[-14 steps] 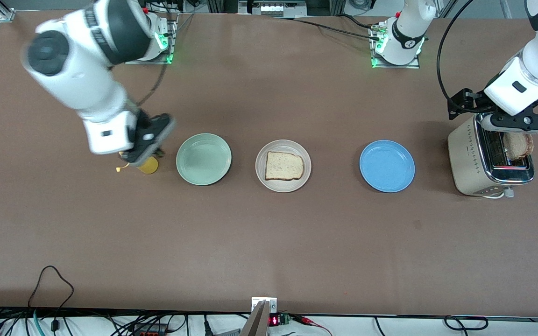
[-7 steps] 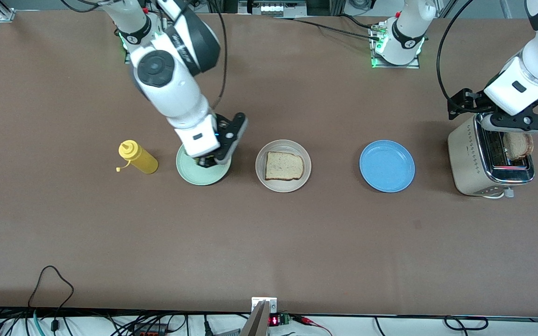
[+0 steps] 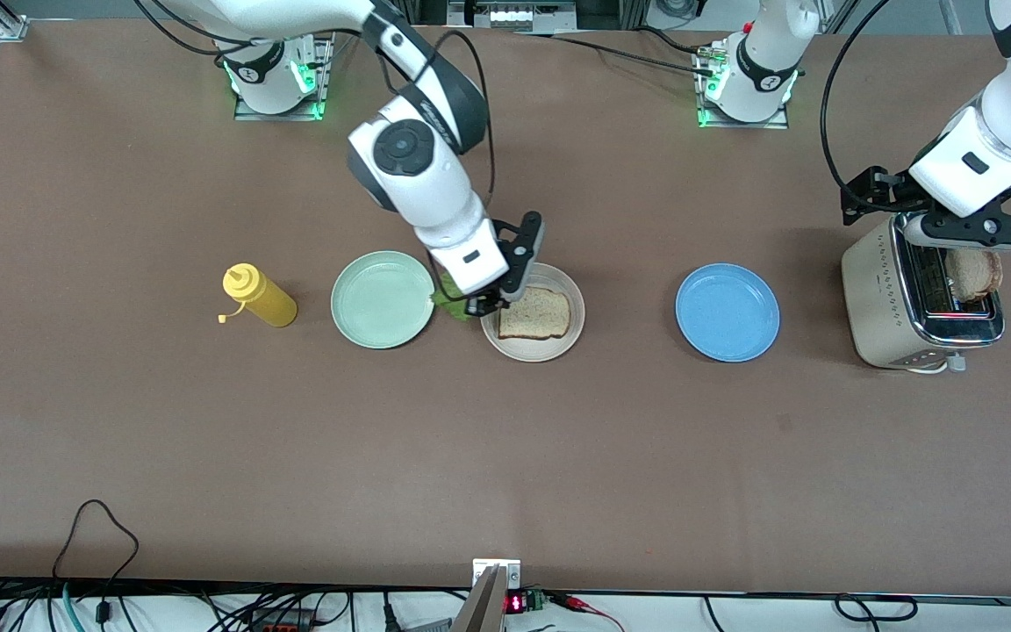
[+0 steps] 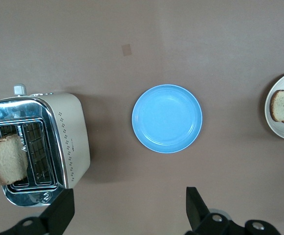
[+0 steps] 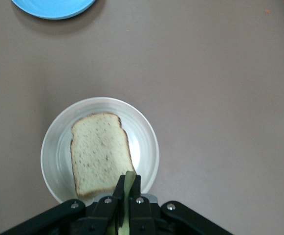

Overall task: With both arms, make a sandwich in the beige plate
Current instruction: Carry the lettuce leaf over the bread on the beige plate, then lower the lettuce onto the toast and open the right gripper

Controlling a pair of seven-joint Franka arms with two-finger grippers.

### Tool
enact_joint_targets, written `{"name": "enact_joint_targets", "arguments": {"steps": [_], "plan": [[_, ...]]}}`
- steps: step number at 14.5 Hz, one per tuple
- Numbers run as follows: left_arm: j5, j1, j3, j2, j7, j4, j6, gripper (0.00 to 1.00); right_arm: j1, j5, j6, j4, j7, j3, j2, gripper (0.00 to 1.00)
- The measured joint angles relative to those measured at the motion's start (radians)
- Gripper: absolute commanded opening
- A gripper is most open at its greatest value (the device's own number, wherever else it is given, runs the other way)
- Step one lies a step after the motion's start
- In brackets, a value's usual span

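You are in the lettuce step: your right gripper [image 3: 481, 306] hangs over the edge of the beige plate [image 3: 558, 348] on the side toward the right arm's end of the counter [image 3: 505, 456], its fingers clenched on the lettuce leaf [image 3: 448, 297]. In the right wrist view the green strip of the leaf [image 5: 128, 182] shows pinched between the fingers [image 5: 118, 186], just at the edge of the bread slice [image 5: 98, 152] below.

The bread slice [image 3: 534, 312] lies flat in the middle of the beige plate. Most of the leaf hangs off the plate, toward the mint-green plate [image 3: 382, 299] beside it. So the next move, as I judge it, calls for carrying the leaf a little farther over the beige plate until it sits above the middle of the slice, then lowering and letting go. Release too early and the leaf may drape over the plate's rim.

Your left gripper [image 3: 962, 226] waits over the toaster [image 3: 885, 307], which stands toward the left arm's end of the counter from the beige plate, with the blue plate [image 3: 727, 312] between them. Its fingers [image 4: 194, 204] stand released, wide apart, holding nothing. The second slice [image 4: 6, 159] stands up out of one toaster slot, below those fingers and untouched. That slice has yet to be brought over to top the lettuce
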Motion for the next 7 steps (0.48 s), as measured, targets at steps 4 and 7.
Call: {"name": "enact_joint_targets", "arguments": {"steps": [4,7], "plan": [[0.000,0.000,0.000,0.000,0.000,0.000,0.000,1.00,0.035,0.000,0.112,0.003,0.010,-0.001,0.088,0.00],[0.000,0.000,-0.002,0.000,0.000,0.000,0.000,1.00,0.053,0.000,0.177,0.005,0.011,-0.001,0.126,0.00]]}}
